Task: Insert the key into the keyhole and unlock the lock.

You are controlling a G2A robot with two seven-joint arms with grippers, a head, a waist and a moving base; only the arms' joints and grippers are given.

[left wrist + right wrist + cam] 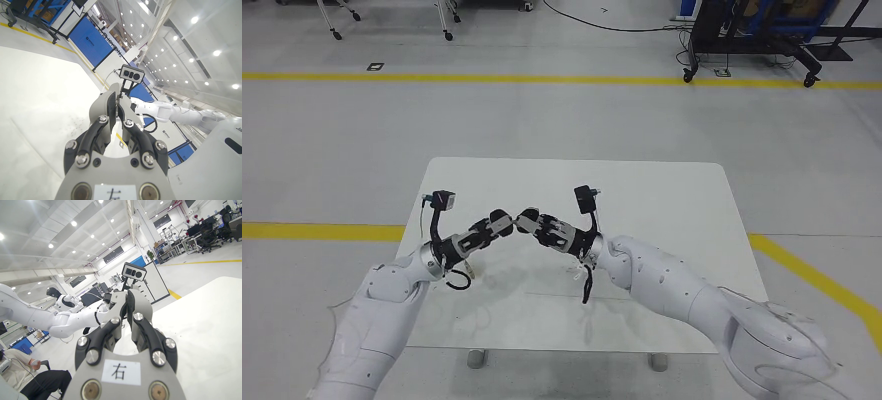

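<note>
Left end effector (117, 96) is pinched narrow on small metal piece (118, 100), prob. key; right end effector (127, 294) narrow too, contents hidden. Both are held tip to tip above desk (662, 190), presumably for insertion.

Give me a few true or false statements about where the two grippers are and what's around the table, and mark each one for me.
1. The left gripper and the right gripper meet tip to tip over the table. True.
2. The table is black. False: it is white.
3. The right gripper's fingers are spread wide apart. False: the right wrist view shows them pressed together.
4. A yellow line crosses the floor beyond the table. True.
</note>
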